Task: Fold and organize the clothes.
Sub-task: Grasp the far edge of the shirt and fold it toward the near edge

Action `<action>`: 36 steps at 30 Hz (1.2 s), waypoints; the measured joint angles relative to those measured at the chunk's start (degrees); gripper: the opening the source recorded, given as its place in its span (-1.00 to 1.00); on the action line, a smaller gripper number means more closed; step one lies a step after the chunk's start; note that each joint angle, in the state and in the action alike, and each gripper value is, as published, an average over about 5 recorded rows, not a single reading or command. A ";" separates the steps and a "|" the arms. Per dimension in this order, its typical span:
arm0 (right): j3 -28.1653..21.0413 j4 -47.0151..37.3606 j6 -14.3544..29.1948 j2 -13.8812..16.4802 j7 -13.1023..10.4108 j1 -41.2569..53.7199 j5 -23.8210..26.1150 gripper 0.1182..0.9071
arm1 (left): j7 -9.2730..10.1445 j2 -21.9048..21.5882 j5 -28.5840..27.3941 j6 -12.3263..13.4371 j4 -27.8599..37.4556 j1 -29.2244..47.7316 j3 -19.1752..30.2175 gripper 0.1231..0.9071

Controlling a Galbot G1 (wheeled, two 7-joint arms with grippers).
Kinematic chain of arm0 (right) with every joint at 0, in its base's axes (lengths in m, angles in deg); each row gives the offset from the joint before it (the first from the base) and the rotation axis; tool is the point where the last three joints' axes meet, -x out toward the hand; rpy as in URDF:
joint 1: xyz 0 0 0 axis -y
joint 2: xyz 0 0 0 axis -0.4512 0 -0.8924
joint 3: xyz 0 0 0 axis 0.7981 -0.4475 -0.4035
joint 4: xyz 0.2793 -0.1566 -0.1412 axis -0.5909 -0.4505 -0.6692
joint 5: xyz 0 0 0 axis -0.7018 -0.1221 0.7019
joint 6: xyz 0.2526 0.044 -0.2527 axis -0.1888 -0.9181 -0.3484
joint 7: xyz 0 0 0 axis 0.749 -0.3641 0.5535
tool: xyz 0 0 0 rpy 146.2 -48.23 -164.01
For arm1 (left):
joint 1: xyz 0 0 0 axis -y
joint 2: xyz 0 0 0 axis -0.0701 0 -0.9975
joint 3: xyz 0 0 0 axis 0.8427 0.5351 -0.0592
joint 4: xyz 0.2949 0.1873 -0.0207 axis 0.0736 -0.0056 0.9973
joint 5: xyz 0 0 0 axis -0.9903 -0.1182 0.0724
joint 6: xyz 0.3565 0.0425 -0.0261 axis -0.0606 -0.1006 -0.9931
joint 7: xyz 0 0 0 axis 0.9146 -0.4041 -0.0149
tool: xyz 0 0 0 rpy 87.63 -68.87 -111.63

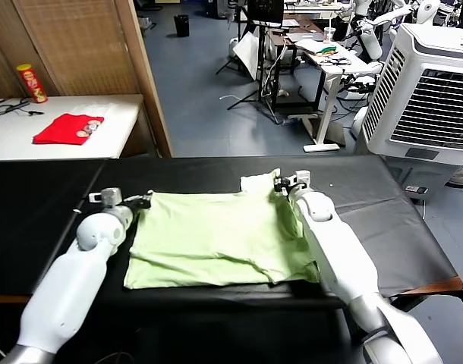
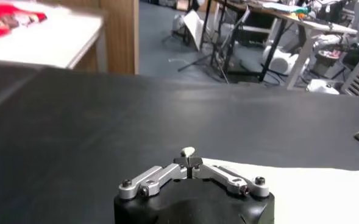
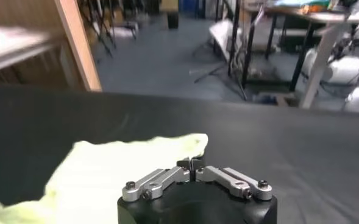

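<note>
The shirt [image 1: 216, 241] lies on the black tabletop [image 1: 34, 220] with its far edge held up, in front of me. My left gripper [image 1: 144, 201] is at its far left corner and my right gripper [image 1: 281, 184] at its far right corner. Both jaws are closed, each pinching a bit of fabric. I judge that this is the grasp for 1 fold. Next, I should keep both corners up together and bring them toward the near hem, evenly.

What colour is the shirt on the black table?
Pale mint green, plain on the side showing; the shirt shows best in the head view.
</note>
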 joint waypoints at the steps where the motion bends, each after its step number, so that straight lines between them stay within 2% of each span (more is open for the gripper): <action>1: 0.23 1.93 -0.64 0.76 0.02 -1.00 -0.50 -0.98 | 0.04 -0.47 0.16 0.05 -1.20 -0.69 -0.44 -0.98; 4: 1.03 8.06 -3.12 3.24 -0.48 -4.29 -1.91 -0.98 | 0.21 -2.00 0.53 0.11 -5.48 -3.52 -1.81 -0.98; 11: 3.37 21.04 -11.23 8.80 -4.54 -12.25 -5.45 -0.98 | 1.72 -5.78 1.31 0.08 -16.57 -12.84 -5.56 -0.98; 17: 4.80 28.46 -15.04 11.91 -4.96 -17.75 -5.70 -0.98 | 2.57 -7.50 0.13 0.41 -25.34 -22.64 -9.66 -0.98; 25: 5.76 35.68 -18.42 14.24 -5.39 -23.44 -5.56 -0.98 | 2.43 -7.93 -2.53 0.35 -31.57 -33.03 -13.97 -0.98; 36: 6.22 40.38 -19.17 15.45 -5.59 -27.75 -5.33 -0.98 | 2.26 -7.01 -4.79 0.13 -34.92 -39.88 -16.29 -0.98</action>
